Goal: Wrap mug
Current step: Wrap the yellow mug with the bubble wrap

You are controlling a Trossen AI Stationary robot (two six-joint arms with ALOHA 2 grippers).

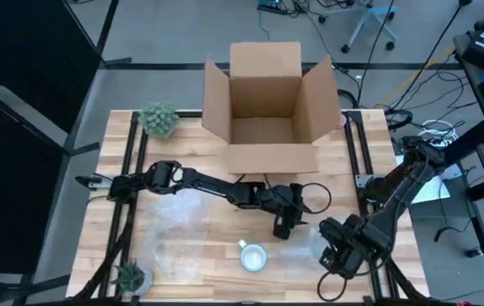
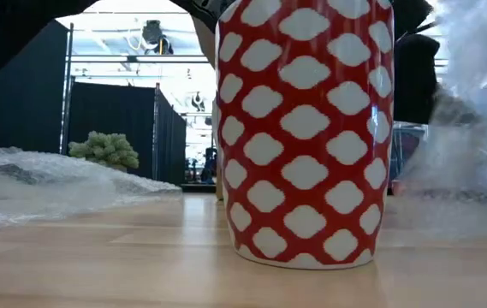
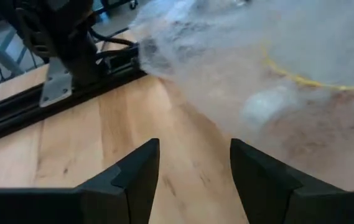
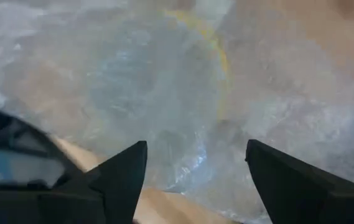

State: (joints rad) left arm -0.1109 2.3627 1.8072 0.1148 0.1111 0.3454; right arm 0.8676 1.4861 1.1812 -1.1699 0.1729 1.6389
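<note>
The mug (image 1: 253,256) is standing upright on the table (image 1: 216,276) near its front edge, w/ the left gripper (image 1: 283,228) hovering released at its 1 o'clock and the right gripper (image 1: 334,255), fingers apart, hanging over bubble wrap (image 4: 164,93) at its 3 o'clock.

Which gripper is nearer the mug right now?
Left, narrowly. The left gripper hangs open just beyond the mug, toward the box side. The right gripper, also open, sits farther off to the mug's right, over bubble wrap.
</note>
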